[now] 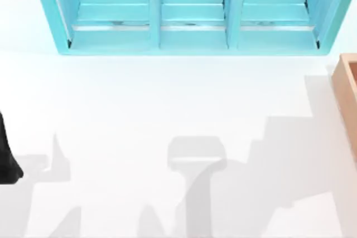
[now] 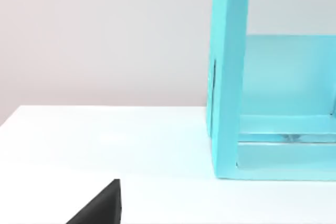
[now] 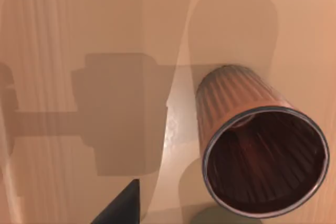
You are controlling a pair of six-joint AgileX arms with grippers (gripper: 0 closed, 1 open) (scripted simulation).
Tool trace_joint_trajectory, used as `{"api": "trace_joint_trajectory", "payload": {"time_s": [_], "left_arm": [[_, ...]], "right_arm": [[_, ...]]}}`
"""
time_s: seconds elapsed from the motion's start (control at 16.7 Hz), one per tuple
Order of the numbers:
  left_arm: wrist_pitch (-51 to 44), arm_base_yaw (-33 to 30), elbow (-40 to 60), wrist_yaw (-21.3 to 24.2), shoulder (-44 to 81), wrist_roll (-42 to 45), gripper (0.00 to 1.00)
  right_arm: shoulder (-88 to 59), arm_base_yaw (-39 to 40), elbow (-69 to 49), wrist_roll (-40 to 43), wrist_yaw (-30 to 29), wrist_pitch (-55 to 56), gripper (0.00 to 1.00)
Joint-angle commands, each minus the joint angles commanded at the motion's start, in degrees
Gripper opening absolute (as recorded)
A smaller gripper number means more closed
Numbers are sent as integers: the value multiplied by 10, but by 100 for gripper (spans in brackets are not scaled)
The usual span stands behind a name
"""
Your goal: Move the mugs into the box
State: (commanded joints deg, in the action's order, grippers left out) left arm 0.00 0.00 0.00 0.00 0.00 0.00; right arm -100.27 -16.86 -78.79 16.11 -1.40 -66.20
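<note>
A shelf unit (image 1: pixel 189 12) is standing along the far edge of the table (image 1: pixel 139 110), spanning most of its width. The box (image 1: pixel 347 90) is sitting at the table's right edge, nearer than the shelf unit's right end and apart from it. Part of the left arm (image 1: pixel 6 157) is sitting at the table's left edge, in the near half. In the right wrist view, a cup (image 3: pixel 257 140) is standing upright on the wooden floor of the box (image 3: pixel 79 35), mouth facing up.
</note>
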Motion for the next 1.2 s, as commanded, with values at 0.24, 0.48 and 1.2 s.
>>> {"api": "trace_joint_trajectory", "payload": {"time_s": [0.24, 0.48, 1.2], "left_arm": [[0, 0, 0, 0, 0, 0, 100], [0, 0, 0, 0, 0, 0, 100], [0, 0, 0, 0, 0, 0, 100]], "right_arm": [[0, 0, 0, 0, 0, 0, 100], [-1, 0, -9, 0, 0, -9, 100], [-15, -2, -246, 3, 0, -231, 100]]}}
